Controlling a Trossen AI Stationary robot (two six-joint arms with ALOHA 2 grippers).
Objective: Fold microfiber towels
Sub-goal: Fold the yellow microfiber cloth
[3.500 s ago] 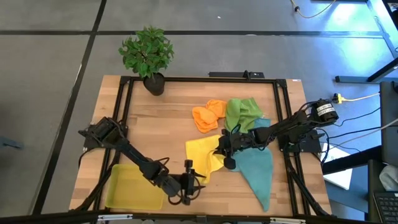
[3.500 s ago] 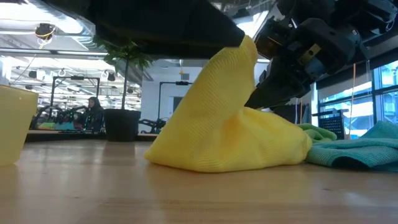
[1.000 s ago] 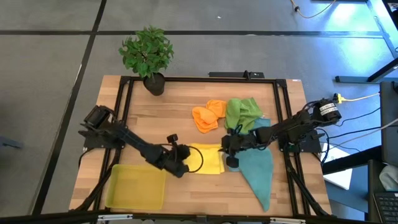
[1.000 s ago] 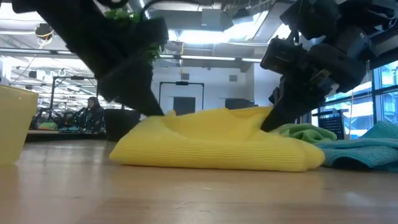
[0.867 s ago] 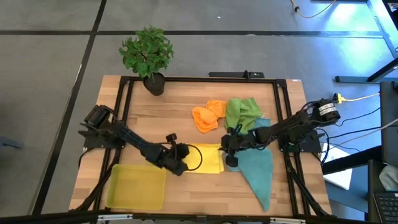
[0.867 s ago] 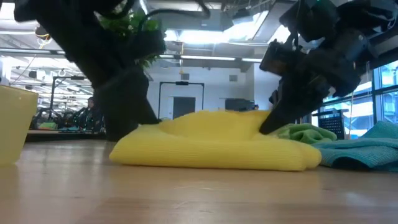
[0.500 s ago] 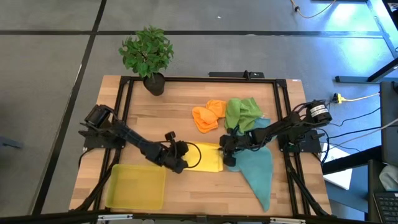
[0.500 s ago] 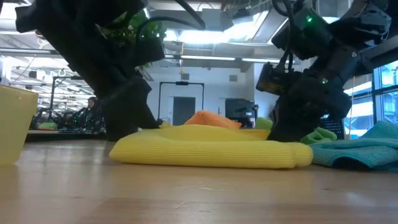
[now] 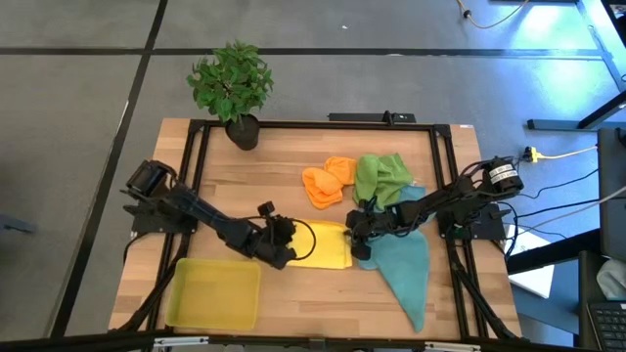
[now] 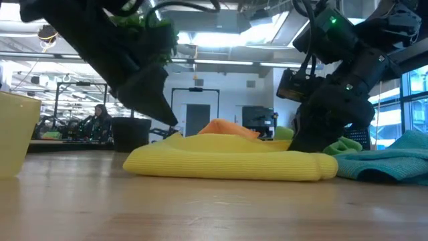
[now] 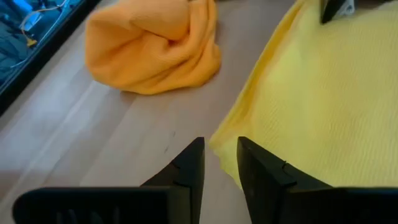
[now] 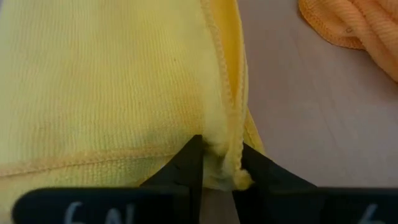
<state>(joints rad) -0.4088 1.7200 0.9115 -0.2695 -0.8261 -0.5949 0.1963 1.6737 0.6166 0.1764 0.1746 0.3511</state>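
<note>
The yellow towel (image 9: 323, 246) lies folded flat on the table's middle, its layers stacked. My left gripper (image 11: 221, 158) stands open at the towel's left end, just short of one corner (image 11: 217, 144), with bare wood between its fingers. My right gripper (image 12: 221, 158) is down at the towel's right end, open, with the stacked hems of a corner (image 12: 231, 146) between its fingers. The orange towel (image 9: 328, 183) and the green towel (image 9: 380, 176) lie bunched behind. A teal towel (image 9: 406, 269) is spread at the right. My right gripper comes slanting down from the table's right, one finger on either side of the folded yellow towel's corner (image 12: 231, 146), which lies on the table. The cloth fills the gap, and I cannot tell whether the fingers touch it.
A rigid yellow tray (image 9: 213, 293) sits at the near left corner. A potted plant (image 9: 232, 88) stands at the far left edge. A black frame (image 9: 445, 196) runs around the tabletop. Bare wood shows left of the orange towel and along the near edge.
My right gripper has sunk toward the table at the yellow towel's right end. The towel's top layer, humped up a second ago, now lies flat on the lower one, and the orange towel shows behind it in the low view.
</note>
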